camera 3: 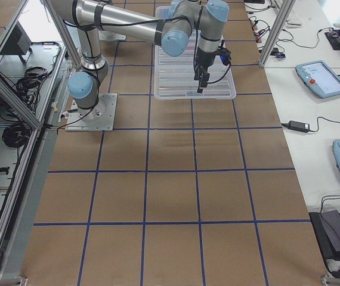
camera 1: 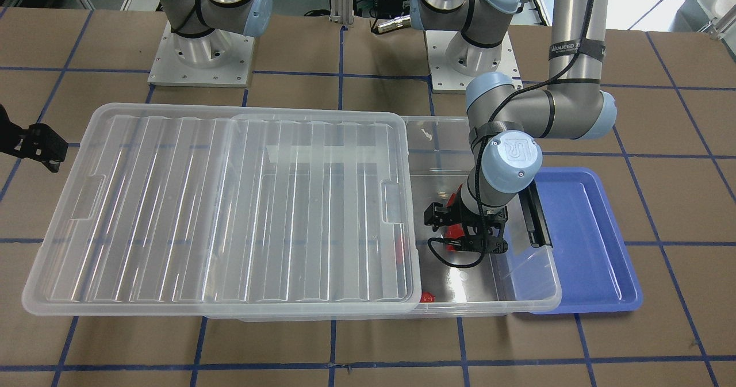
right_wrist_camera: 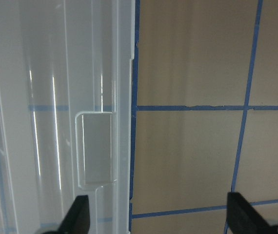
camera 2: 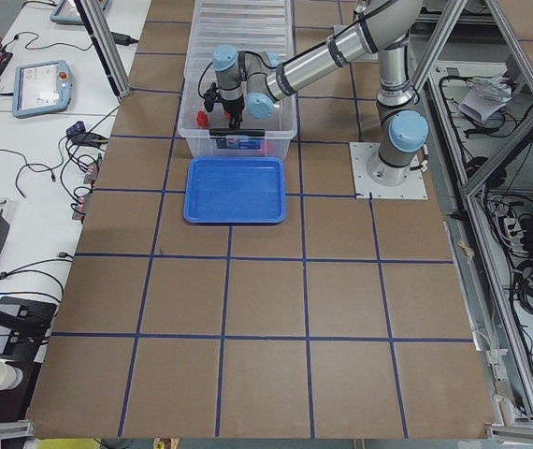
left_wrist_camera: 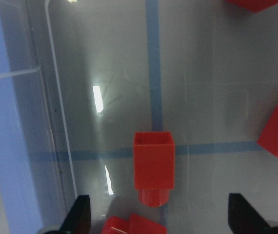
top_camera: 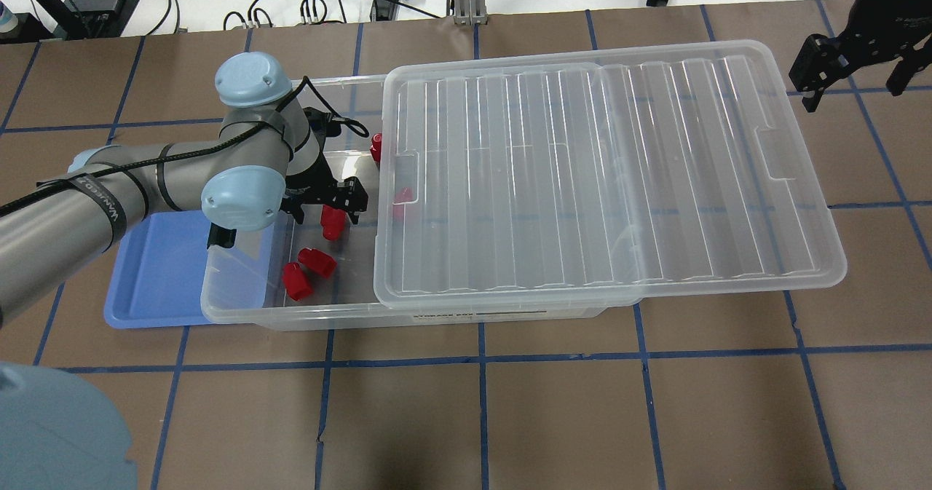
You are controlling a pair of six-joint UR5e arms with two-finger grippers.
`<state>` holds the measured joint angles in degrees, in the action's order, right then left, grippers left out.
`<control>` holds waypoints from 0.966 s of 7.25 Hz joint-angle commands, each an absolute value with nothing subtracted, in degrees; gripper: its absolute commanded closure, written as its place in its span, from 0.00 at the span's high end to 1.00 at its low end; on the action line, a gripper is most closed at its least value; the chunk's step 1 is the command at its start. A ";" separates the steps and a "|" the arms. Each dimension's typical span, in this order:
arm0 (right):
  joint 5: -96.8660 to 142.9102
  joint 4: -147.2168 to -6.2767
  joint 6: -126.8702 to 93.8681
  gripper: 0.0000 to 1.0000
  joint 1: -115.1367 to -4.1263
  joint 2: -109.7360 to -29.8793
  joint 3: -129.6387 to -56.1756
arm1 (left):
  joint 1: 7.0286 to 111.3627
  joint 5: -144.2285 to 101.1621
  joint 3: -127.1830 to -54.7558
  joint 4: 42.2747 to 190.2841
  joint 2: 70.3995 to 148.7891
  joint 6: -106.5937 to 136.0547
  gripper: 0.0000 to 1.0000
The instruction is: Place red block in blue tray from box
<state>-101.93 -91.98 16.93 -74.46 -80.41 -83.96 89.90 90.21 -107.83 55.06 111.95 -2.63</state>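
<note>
My left gripper is open and reaches down into the uncovered end of the clear box. In the left wrist view its fingertips stand wide apart with nothing between them, and a red block lies on the box floor just ahead of them. That block also shows in the overhead view. Two more red blocks lie nearer the box's front wall. The blue tray sits empty against the box's end. My right gripper is open over the table at the lid's far edge.
The ribbed clear lid lies slid sideways over most of the box, overhanging its far end. Further red blocks lie by and under the lid's edge. The black latch bar is on the box end beside the tray.
</note>
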 commanded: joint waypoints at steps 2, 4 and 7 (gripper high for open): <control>-97.56 -89.49 14.06 1.00 -74.27 -80.86 -83.15 | 89.82 89.56 -109.69 51.50 113.29 -2.46 0.48; -97.82 -90.26 13.97 1.00 -74.18 -80.78 -83.58 | 89.82 89.82 -108.03 51.59 112.59 -3.51 0.12; -97.47 -90.44 13.97 1.00 -74.27 -80.60 -83.84 | 89.91 89.91 -105.83 52.46 111.54 -3.43 0.01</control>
<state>-97.59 -90.36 13.98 -74.25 -80.69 -83.51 89.87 90.01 -106.64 51.92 112.16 -3.46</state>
